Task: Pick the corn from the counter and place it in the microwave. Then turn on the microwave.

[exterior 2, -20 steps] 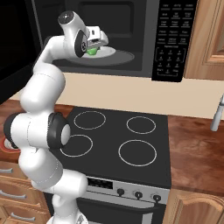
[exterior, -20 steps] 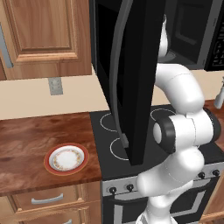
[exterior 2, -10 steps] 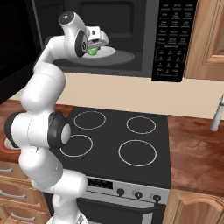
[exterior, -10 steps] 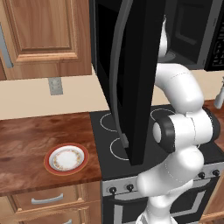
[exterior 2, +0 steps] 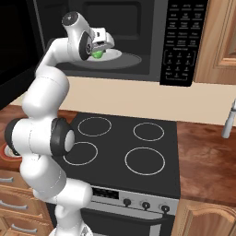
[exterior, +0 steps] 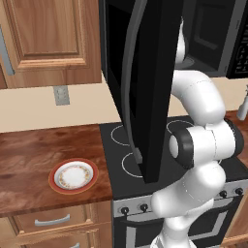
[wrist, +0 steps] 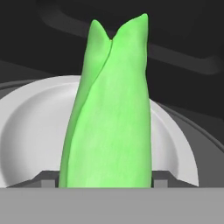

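- Nearest, on the counter (exterior: 34,160) at left: a plate (exterior: 73,176) with no corn on it, so the pick-up is done.
- To the right of it, the stovetop (exterior 2: 133,152) with nothing on it.
- Above the stove, the microwave (exterior 2: 179,41) door (exterior: 145,87) hangs wide open.
- Inside the cavity, the gripper (exterior 2: 102,46) pinches the corn (wrist: 109,118), leafy tip pointing away, over the white plate on the turntable (wrist: 30,131).
- Whether the corn touches that plate: cannot tell.
- Judgement: past halfway. Left to do: release the corn, withdraw, shut the door, press start on the button panel (exterior 2: 180,39) at right.
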Controlling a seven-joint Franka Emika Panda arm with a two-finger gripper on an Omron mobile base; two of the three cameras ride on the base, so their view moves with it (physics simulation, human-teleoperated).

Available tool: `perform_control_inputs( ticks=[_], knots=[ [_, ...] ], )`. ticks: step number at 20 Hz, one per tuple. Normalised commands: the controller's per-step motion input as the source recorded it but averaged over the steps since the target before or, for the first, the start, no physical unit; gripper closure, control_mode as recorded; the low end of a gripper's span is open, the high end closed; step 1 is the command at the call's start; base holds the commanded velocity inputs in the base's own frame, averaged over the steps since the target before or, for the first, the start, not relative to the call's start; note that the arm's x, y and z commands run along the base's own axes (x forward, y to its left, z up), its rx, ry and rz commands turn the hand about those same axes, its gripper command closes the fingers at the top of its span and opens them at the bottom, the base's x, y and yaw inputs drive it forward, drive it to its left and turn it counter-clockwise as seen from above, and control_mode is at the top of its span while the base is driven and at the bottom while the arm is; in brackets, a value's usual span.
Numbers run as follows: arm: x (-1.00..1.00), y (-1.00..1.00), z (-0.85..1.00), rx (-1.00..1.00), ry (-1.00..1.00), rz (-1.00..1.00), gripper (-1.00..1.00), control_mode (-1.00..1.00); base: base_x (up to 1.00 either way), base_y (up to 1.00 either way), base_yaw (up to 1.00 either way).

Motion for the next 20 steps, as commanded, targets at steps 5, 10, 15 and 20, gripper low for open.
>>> perform_control_inputs(
  ticks=[5, 10, 15, 20],
  knots=[
    [0.00, 0.00, 0.00, 0.00, 0.00, 0.00, -1.00, -1.00, 0.00, 0.00, 0.00],
    [0.00, 0.00, 0.00, 0.00, 0.00, 0.00, -1.00, -1.00, 0.00, 0.00, 0.00],
    [0.00, 0.00, 0.00, 0.00, 0.00, 0.00, -1.00, -1.00, 0.00, 0.00, 0.00],
    [0.00, 0.00, 0.00, 0.00, 0.00, 0.00, -1.00, -1.00, 0.00, 0.00, 0.00]
  ],
)
